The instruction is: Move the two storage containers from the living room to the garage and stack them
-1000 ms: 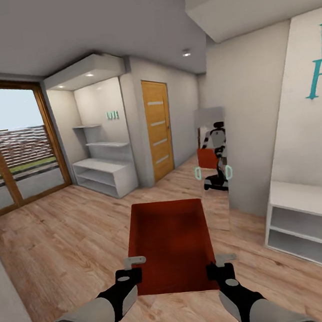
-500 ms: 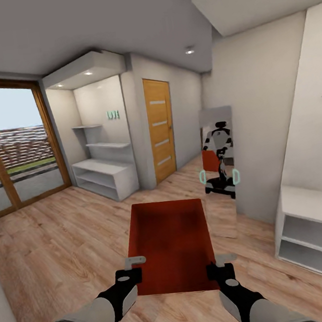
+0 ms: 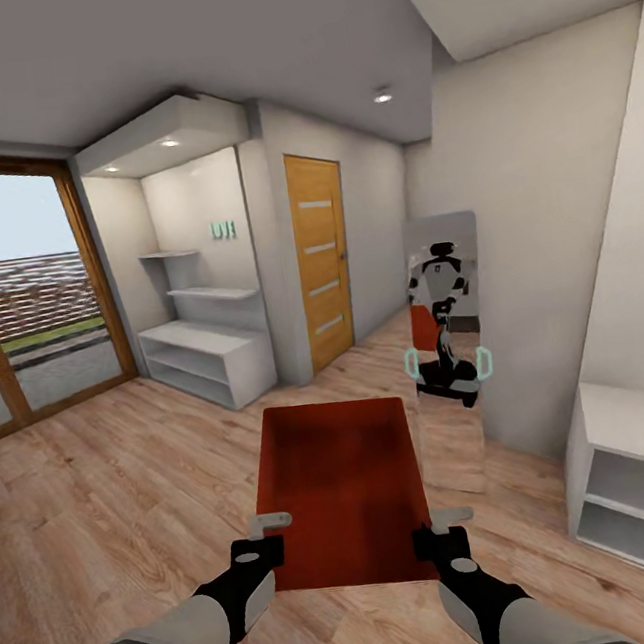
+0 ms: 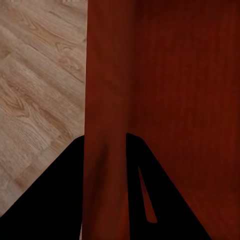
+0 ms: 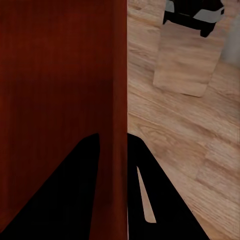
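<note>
Wood planks (image 3: 113, 509) run underfoot across a pale-walled room, with a big glazed door (image 3: 21, 329) off to the left, white shelving (image 3: 205, 351) in the alcove, a wooden door (image 3: 321, 257) ahead and a tall mirror (image 3: 446, 347) on the right wall reflecting the robot. No grey concrete here, so the garage looks some way off. Front and centre rides 1 storage container (image 3: 343, 491), red-orange and open-topped, carried off the floor between the 2 arms. Left gripper (image 3: 260, 536) is clamped over the container's left wall, a finger each side, as the left wrist view confirms (image 4: 105, 150); right gripper (image 3: 443, 531) pinches the right wall (image 5: 112, 145) the same way. The big risk, as I judge it: clipping the door frame or mirror wall with that wide box. Smaller but nasty: only thin wall pinches near the close end, so a jolt could let the far end sag and slip free.
</note>
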{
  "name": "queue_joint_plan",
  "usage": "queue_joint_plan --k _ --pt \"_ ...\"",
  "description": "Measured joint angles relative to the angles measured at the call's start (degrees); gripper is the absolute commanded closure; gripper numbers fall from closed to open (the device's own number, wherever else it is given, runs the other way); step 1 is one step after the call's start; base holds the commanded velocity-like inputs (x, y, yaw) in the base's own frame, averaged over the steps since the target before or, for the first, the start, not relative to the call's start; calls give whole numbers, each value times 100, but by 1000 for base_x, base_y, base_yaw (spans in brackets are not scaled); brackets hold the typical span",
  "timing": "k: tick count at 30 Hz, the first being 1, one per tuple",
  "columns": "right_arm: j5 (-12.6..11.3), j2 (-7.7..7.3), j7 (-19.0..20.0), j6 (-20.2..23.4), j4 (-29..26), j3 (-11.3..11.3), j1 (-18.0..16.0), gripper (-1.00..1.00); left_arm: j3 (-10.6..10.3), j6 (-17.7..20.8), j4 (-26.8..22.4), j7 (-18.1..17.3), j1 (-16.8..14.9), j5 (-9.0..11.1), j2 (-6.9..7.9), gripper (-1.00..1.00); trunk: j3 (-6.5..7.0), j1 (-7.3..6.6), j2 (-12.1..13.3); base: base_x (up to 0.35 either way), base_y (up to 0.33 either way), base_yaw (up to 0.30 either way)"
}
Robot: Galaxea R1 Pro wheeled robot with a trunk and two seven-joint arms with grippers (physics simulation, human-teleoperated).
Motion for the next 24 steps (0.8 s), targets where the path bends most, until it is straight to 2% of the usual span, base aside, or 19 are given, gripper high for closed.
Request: queue_joint_plan --k 11,20,24 --pt "-2 0 -1 -10 8 -1 0 100 -2 0 0 0 0 -3 0 100 0 0 0 325 0 13" --pt "1 1 0 -3 4 -1 -1 100 3 1 -1 0 1 -5 1 100 0 0 0 325 0 221" --pt "-1 0 -2 -5 5 0 0 100 1 0 0 1 0 -4 0 100 0 0 0 325 0 51"
